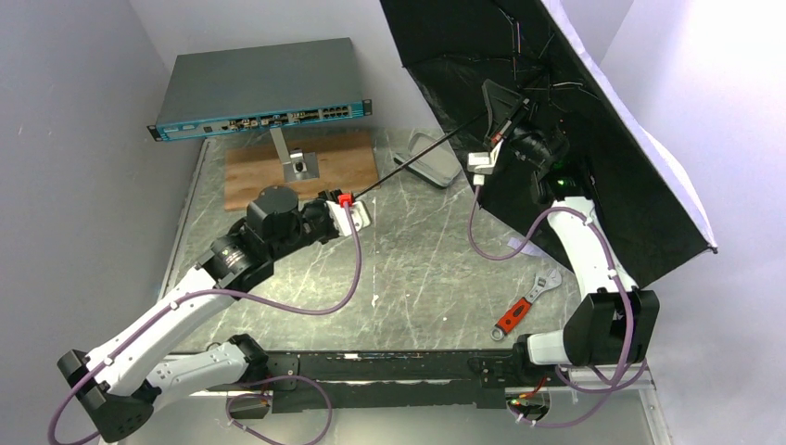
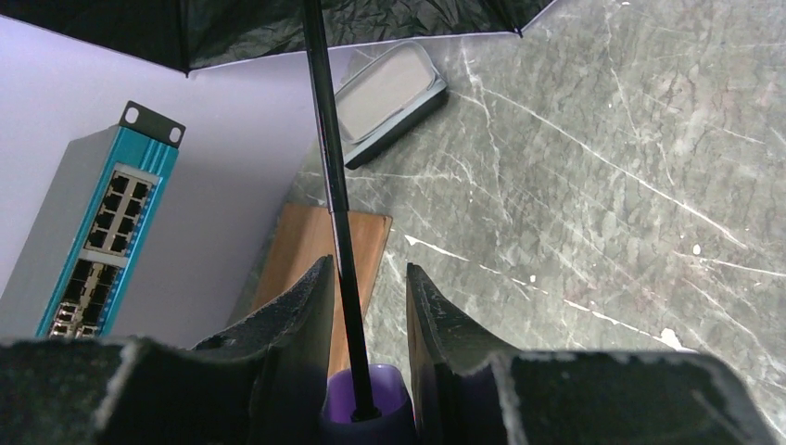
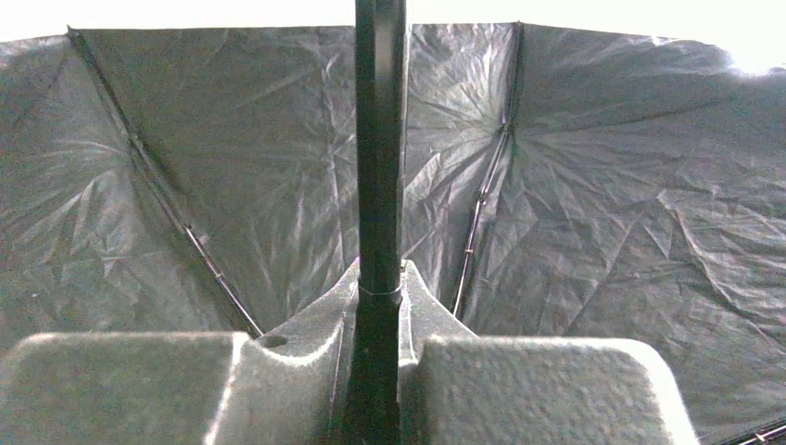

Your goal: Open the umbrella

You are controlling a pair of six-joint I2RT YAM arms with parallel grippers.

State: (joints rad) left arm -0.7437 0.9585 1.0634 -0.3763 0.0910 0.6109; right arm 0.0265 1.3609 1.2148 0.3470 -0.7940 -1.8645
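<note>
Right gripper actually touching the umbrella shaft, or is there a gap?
Touching. In the right wrist view, both fingers of the right gripper press against the umbrella shaft, with no gap on either side.

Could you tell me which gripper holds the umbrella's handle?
The left gripper: the purple handle sits between its fingers; the right gripper clamps the shaft.

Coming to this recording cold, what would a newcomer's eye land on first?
The open umbrella, its black inside facing the overhead camera, fills the far right corner of the table. Its thin black shaft stretches diagonally between the arms: the left end effector grips the lavender handle, and the right end effector clamps the shaft at its far end. A teal-fronted network switch stands raised at back left.
</note>
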